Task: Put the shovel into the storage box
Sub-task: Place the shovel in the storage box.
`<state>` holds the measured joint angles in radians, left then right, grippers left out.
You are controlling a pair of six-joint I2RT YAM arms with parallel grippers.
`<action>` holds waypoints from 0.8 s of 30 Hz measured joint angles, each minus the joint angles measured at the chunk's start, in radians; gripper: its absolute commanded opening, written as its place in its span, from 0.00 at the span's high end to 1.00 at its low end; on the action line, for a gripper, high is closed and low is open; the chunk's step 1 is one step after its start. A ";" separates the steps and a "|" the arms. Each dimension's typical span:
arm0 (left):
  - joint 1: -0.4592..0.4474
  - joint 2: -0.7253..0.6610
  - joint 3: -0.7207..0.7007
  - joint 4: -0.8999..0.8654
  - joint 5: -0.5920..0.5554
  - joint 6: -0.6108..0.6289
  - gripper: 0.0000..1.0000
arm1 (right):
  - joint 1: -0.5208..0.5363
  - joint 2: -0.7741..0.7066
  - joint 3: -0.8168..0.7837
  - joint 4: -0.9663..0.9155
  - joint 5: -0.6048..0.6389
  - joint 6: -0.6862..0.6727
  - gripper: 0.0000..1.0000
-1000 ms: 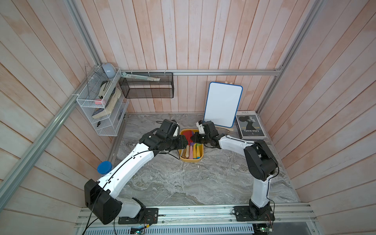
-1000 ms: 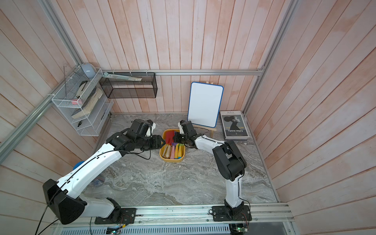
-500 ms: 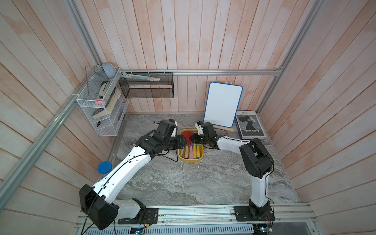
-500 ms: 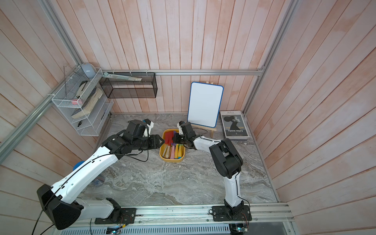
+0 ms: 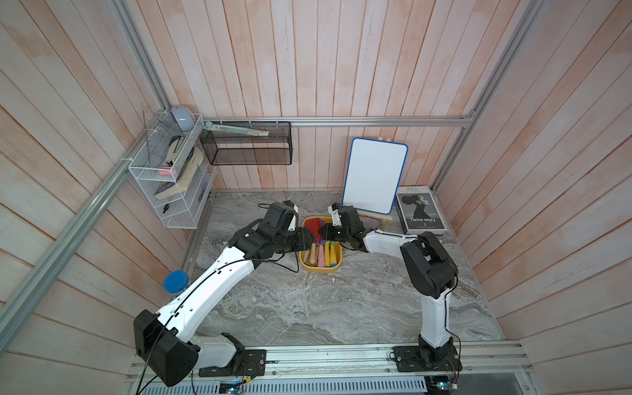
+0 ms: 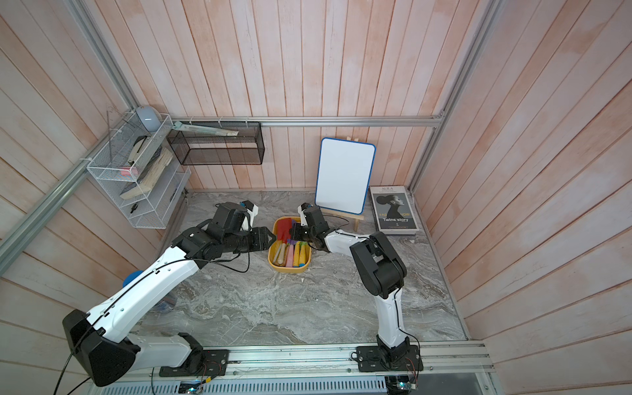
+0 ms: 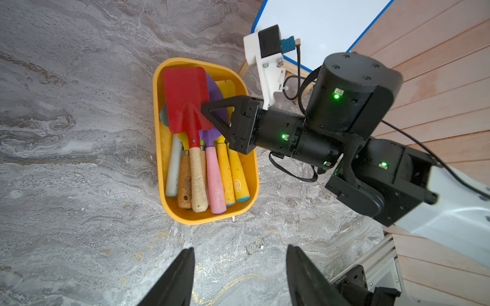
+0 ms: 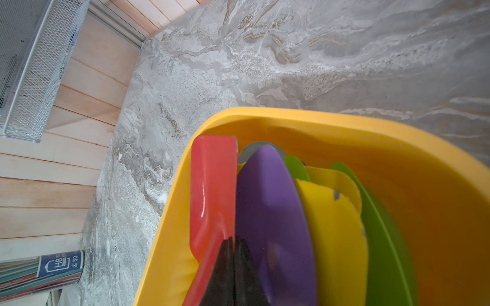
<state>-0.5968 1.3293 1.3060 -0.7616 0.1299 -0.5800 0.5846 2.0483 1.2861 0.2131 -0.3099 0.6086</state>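
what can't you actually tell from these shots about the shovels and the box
Whether the shut right gripper touches the red shovel: its tip overlaps the blade in the left wrist view.
Blades of the lower shovels: buried under the red and the purple shovel in the storage box.
Handles, right wrist view: cut off by the frame edge.
Small print on the book: too small in both top views.

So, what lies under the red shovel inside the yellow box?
Under the red shovel a purple blade and a grey blade peek out, with other handles beside. How far these blades go beneath, and the storage box floor there, is covered.
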 measured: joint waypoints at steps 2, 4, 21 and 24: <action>0.000 0.000 0.000 0.000 0.000 0.001 0.40 | 0.000 0.001 -0.010 0.008 0.000 0.000 1.00; 0.000 0.000 -0.001 0.000 0.000 0.001 0.40 | 0.000 0.001 -0.016 0.023 0.003 -0.001 1.00; 0.000 -0.010 -0.005 0.018 0.000 0.000 0.40 | -0.002 -0.011 -0.050 0.047 0.021 -0.005 0.70; 0.000 -0.019 -0.008 0.018 -0.001 0.000 0.40 | -0.002 -0.026 -0.056 0.035 0.027 -0.008 0.66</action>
<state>-0.5968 1.3106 1.2976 -0.7433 0.1291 -0.5797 0.5827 2.0228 1.2304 0.2481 -0.2829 0.6010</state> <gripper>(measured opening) 0.602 0.323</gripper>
